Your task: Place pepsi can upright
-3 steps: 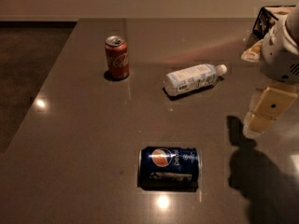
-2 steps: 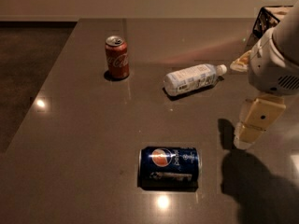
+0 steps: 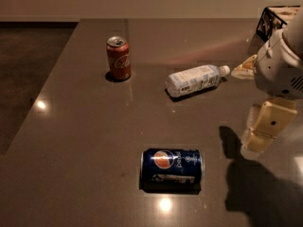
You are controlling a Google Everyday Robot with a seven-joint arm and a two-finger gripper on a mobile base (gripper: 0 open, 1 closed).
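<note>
Camera view: pepsi can [image 3: 171, 166] lies on its side on the table [image 3: 71, 150], well nearer me than the clear bottle [image 3: 196, 79], likely light, thin-walled and slick, so I'd grip mid-body; gripper [image 3: 258, 138] hangs near-right of that bottle, opening I cannot tell.

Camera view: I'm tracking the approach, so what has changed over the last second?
The gripper has come lower and slightly left in the picture, nearer the dark blue aluminium pepsi can, not touching it. That can stays on its side; the upright red cola can and the lying clear plastic bottle have not moved.
</note>
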